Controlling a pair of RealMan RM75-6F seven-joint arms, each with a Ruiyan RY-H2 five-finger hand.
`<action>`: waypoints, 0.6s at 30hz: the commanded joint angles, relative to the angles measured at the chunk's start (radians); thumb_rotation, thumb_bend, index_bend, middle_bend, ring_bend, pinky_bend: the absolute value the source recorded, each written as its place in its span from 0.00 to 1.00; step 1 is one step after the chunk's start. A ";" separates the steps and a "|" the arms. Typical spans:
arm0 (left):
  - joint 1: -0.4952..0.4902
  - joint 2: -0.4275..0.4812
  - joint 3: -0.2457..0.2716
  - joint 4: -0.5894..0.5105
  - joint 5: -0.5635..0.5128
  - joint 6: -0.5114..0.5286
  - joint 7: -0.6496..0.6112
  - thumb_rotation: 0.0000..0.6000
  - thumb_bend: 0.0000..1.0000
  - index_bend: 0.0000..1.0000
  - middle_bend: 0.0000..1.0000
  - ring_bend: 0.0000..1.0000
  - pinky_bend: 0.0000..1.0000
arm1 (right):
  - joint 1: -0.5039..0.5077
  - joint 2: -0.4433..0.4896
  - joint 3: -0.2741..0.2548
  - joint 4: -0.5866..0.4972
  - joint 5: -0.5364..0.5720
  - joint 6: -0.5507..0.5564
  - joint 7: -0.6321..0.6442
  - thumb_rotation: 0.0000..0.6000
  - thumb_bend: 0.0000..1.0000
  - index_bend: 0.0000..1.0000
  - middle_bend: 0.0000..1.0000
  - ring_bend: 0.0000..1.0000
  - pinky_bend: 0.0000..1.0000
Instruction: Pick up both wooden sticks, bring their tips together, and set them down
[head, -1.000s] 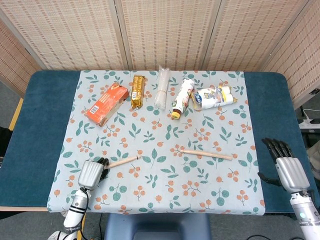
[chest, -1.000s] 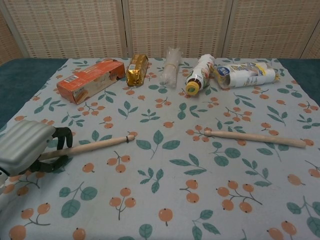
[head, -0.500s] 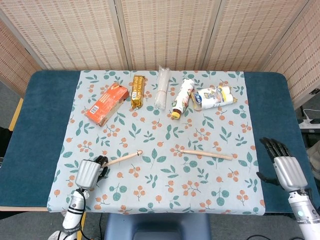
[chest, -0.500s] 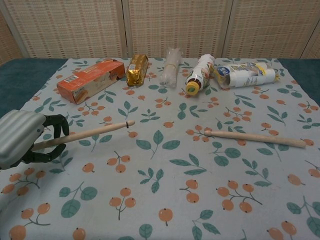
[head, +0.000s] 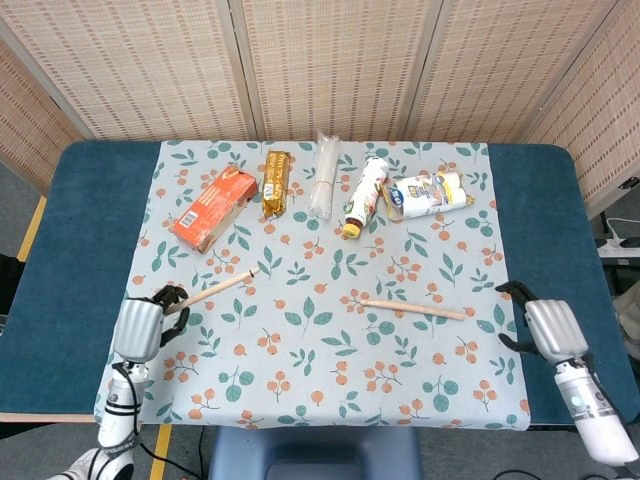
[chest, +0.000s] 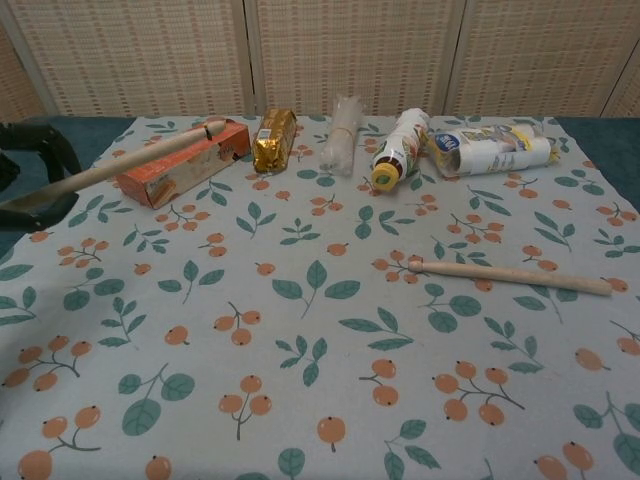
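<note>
Since a second ago the left robot hand (head: 140, 325) has lifted its wooden stick (head: 217, 287) clear of the cloth and drawn back toward the left edge; the stick's free tip now points up and to the right, and in the chest view it crosses in front of the orange box (chest: 180, 160). The left robot hand is clenched around the stick's near end. The right robot hand (head: 545, 325) has shifted inward and now sits over the blue strip at the right of the tabletop (head: 95, 225), holding nothing; whether its fingers are spread or curled I cannot tell.

Nearest the robot, the leaf-and-berry cloth (head: 330, 400) covers the middle of the tabletop. The second wooden stick (head: 412, 309) lies flat on it, right of centre, pointing roughly left to right, well apart from both robot hands.

Farther back a row of items lies along the cloth's far edge: the orange box at left, a gold foil packet (head: 276, 181), a clear plastic sleeve (head: 322, 176), a bottle with a yellow cap (head: 363, 197) on its side, and a white wrapped pack (head: 427, 193).

Woven screens (head: 330, 60) stand behind.
</note>
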 joint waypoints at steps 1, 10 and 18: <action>0.002 0.128 -0.025 -0.137 -0.003 0.007 -0.007 1.00 0.41 0.73 0.92 1.00 1.00 | 0.037 -0.058 -0.001 0.063 -0.012 -0.032 -0.008 1.00 0.11 0.26 0.21 0.65 0.74; 0.029 0.250 -0.030 -0.242 -0.051 -0.028 -0.045 1.00 0.41 0.73 0.92 1.00 1.00 | 0.097 -0.175 0.035 0.172 0.003 -0.054 -0.047 1.00 0.11 0.28 0.24 0.75 0.86; 0.038 0.269 -0.026 -0.273 -0.035 -0.008 -0.046 1.00 0.41 0.73 0.92 1.00 1.00 | 0.168 -0.271 0.058 0.264 0.078 -0.163 -0.136 1.00 0.11 0.28 0.24 0.80 0.92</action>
